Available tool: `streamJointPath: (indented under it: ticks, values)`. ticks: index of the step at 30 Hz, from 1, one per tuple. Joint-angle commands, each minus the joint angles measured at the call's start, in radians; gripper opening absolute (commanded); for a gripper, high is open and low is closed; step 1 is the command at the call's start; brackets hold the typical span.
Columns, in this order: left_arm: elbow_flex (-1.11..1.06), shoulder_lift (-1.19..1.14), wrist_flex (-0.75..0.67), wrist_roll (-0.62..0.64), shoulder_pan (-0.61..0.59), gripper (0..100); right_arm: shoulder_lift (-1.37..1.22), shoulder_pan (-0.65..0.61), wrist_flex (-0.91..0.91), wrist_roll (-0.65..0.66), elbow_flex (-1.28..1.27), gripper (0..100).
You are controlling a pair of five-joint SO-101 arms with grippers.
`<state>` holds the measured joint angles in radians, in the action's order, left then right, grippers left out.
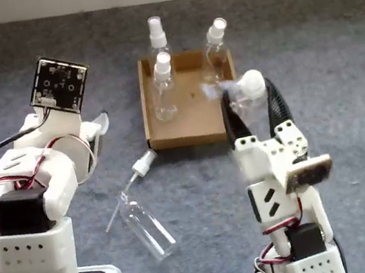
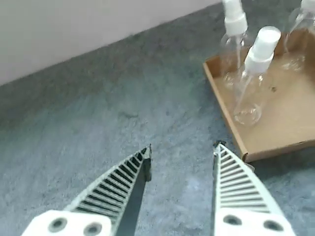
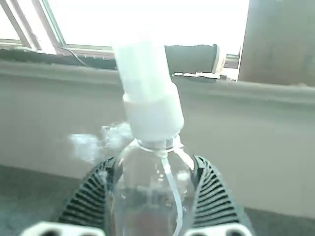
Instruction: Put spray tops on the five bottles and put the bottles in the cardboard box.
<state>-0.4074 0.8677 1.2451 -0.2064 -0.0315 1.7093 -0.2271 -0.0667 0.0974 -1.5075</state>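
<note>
Jaws of the right gripper clenched a clear plastic bottle with white spray top at centre right. The left gripper hung with jaws released over grey carpet, frame left.

Soft, even daylight fills the high view. The tabletop is bright, and shadows along the cardboard box are faint. In the right wrist view, the window across the top glares white, bleaching the spray top on the bottle.
</note>
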Motion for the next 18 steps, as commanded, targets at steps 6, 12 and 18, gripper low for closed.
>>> streamJointPath:
  ticks: [6, 12, 18]
  values:
    - [-0.246, 0.018, -0.150, 0.052, -0.067, 20, -0.426, 0.016, 0.160, 0.002, 0.242, 0.4]
    - [-0.446, 0.018, -0.301, 0.133, -0.067, 20, -0.759, 0.022, 0.332, 0.000, 0.358, 0.4]
    - [-0.584, 0.018, -0.439, 0.130, -0.067, 20, -1.032, 0.048, 0.518, -0.006, 0.387, 0.4]
